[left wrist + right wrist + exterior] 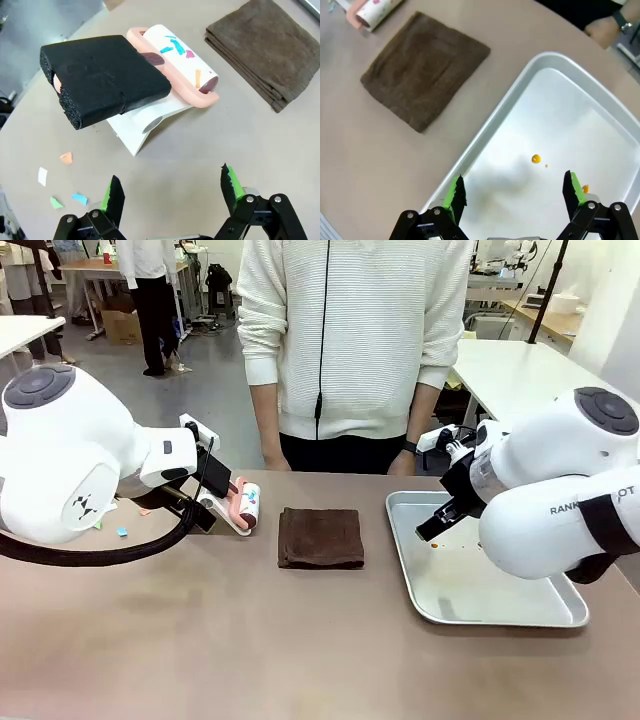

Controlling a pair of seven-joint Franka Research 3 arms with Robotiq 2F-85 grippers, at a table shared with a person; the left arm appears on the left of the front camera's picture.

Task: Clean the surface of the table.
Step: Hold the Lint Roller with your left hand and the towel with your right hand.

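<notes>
The taupe-brown table (250, 640) carries small coloured paper scraps (62, 172) near its left side. A lint roller (177, 57) with a pink frame, a black foam handle (102, 80) and a white stand rests on the table, with bits of paper stuck to its sheet. My left gripper (172, 192) hovers open just short of the roller, with nothing between its fingers. Over the near-left part of the silver metal tray (485, 125), my right gripper (514, 192) is also open and holds nothing. A folded brown cloth (320, 537) lies flat between the roller and the tray.
Small orange spots (535, 159) mark the tray floor. A person in a white sweater stands at the far edge, with hands (275, 462) resting by the table's rim. A white-topped table (520, 370) stands behind on the right.
</notes>
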